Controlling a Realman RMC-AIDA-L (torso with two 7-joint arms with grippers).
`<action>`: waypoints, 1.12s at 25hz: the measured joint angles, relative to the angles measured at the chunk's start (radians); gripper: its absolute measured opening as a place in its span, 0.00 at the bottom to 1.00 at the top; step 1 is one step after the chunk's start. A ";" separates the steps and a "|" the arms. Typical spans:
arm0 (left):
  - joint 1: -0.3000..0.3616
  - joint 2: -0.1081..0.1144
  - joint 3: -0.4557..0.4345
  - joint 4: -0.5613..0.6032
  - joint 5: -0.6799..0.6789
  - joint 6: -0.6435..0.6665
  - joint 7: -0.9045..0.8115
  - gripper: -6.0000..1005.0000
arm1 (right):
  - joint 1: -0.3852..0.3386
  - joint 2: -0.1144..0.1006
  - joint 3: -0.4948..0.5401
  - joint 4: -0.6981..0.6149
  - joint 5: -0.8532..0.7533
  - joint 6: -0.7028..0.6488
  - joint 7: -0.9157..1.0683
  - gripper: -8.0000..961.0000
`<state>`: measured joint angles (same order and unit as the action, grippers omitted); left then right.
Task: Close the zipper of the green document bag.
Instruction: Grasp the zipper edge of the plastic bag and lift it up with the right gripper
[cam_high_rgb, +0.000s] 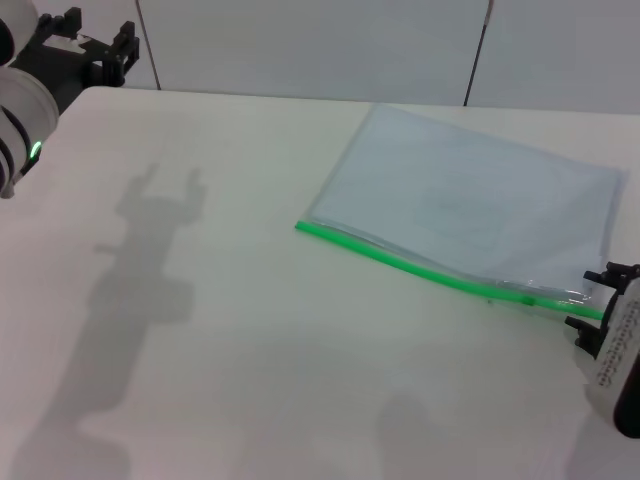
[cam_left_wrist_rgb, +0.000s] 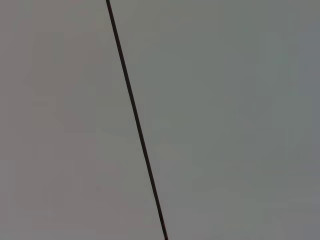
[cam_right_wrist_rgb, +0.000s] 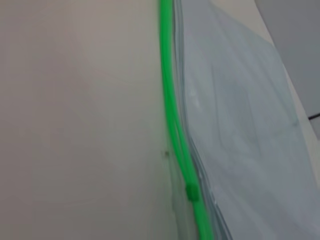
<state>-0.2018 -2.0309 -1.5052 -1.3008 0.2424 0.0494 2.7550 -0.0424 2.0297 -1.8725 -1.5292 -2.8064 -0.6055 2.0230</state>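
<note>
Green document bag: I see it lying flat on the right half of the white table, set at an angle, its translucent bluish-grey body toward the far side. Zipper: the bright green strip along the bag's near long edge, running from its left corner to the right end. Slider: a small green block on the strip near the right end; in the right wrist view the plastic beside it looks rippled, though I cannot say for sure whether the track there is sealed. Right gripper: at the table's right edge, just beside the zipper's right end, its fingers spread and holding nothing. Left gripper: raised at the far left corner, well apart from the bag, fingers apart and empty.
</note>
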 joint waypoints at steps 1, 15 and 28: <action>0.000 0.000 0.000 0.000 0.000 0.000 0.000 0.60 | 0.001 0.000 -0.010 0.007 -0.031 0.010 0.024 0.58; -0.005 0.000 -0.001 0.007 0.000 0.000 0.000 0.60 | 0.028 0.000 -0.041 0.054 -0.088 0.084 0.093 0.58; -0.017 0.000 0.002 0.010 0.000 0.000 0.000 0.60 | 0.096 0.001 -0.033 0.142 -0.089 0.125 0.108 0.58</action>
<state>-0.2184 -2.0309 -1.5035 -1.2911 0.2424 0.0490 2.7550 0.0541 2.0307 -1.9051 -1.3874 -2.8953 -0.4808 2.1312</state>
